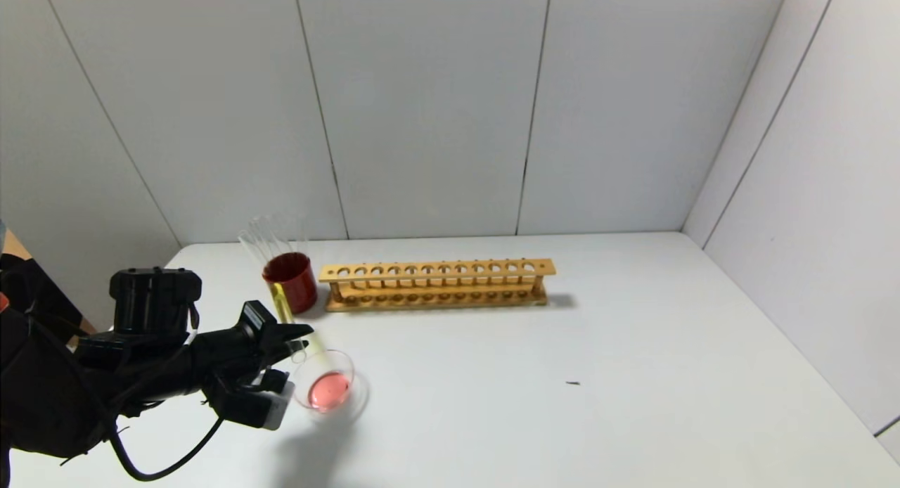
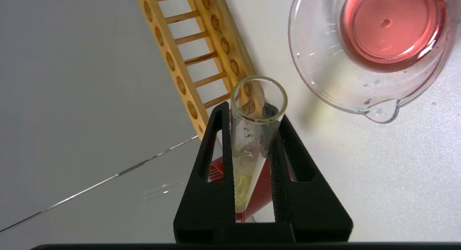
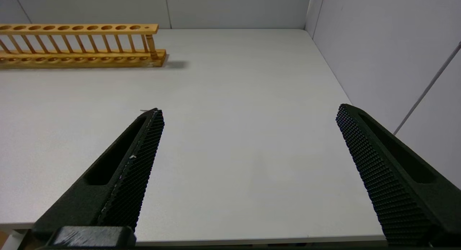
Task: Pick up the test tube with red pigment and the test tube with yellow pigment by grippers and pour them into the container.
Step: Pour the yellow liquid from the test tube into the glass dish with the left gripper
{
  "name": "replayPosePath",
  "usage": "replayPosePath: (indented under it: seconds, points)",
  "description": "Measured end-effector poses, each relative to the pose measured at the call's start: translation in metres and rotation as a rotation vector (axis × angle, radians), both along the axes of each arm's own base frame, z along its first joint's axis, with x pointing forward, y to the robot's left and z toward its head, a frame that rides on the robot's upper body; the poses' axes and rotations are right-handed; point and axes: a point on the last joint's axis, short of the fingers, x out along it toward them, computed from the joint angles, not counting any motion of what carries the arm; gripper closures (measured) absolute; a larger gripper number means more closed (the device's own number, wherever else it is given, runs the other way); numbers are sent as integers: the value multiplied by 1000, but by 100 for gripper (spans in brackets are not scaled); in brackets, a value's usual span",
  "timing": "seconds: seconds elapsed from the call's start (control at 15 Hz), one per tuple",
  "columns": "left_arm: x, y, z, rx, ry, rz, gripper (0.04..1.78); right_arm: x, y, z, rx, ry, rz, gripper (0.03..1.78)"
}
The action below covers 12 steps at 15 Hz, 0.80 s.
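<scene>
My left gripper is shut on the test tube with yellow pigment. The tube is tilted, with its open mouth raised toward the front and its rounded end lowered toward the cup. In the left wrist view the tube sits between the black fingers, and yellow liquid lies in its rounded end. The container, a clear glass dish with a pouring lip, holds pink-red liquid. No tube with red liquid shows. My right gripper is open and empty over bare table.
A dark red cup with colourless clear tubes stands behind the left gripper. A long wooden tube rack stands empty at the table's middle back; it also shows in the right wrist view. White walls enclose the table.
</scene>
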Motion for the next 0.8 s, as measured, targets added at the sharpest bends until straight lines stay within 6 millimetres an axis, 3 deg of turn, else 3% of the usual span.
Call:
replayPosePath:
  seconds: [0.4,0.8]
  points:
    - [17,-1,3,64,-4,-55,149,0,0,0,0,0,0,6]
    - [19,-1,3,106,-21,-88,149,0,0,0,0,0,0,6]
